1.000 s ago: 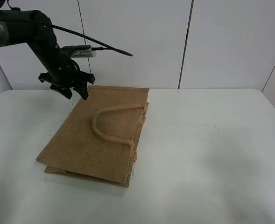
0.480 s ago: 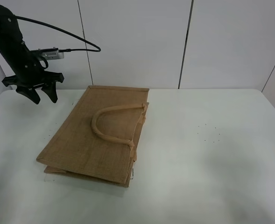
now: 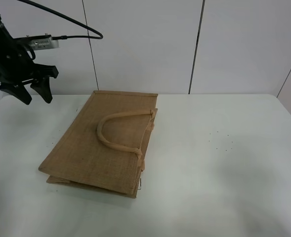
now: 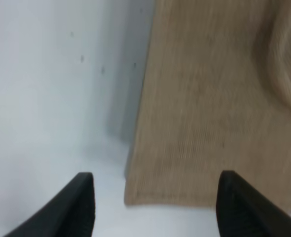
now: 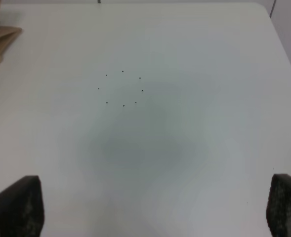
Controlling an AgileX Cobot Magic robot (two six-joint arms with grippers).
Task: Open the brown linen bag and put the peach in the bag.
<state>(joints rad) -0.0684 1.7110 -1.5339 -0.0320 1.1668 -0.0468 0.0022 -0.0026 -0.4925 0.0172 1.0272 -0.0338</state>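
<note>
A large, flat, tan-brown burlap bag with a coarse weave lies on its side on the white tabletop, left of the middle in the high view, its folded layers stacked and closed. One lighter tan rope-like handle loops across its upper face. The black left hand hangs in the air off the bag's far left corner, well apart from it, its fingers spread and gripping nothing; in its wrist view the two dark fingertips frame a corner of the bag and bare tabletop. The right hand also stands open and empty over bare tabletop, with a ring of small dark dots ahead of it and an edge of the bag at the margin.
</note>
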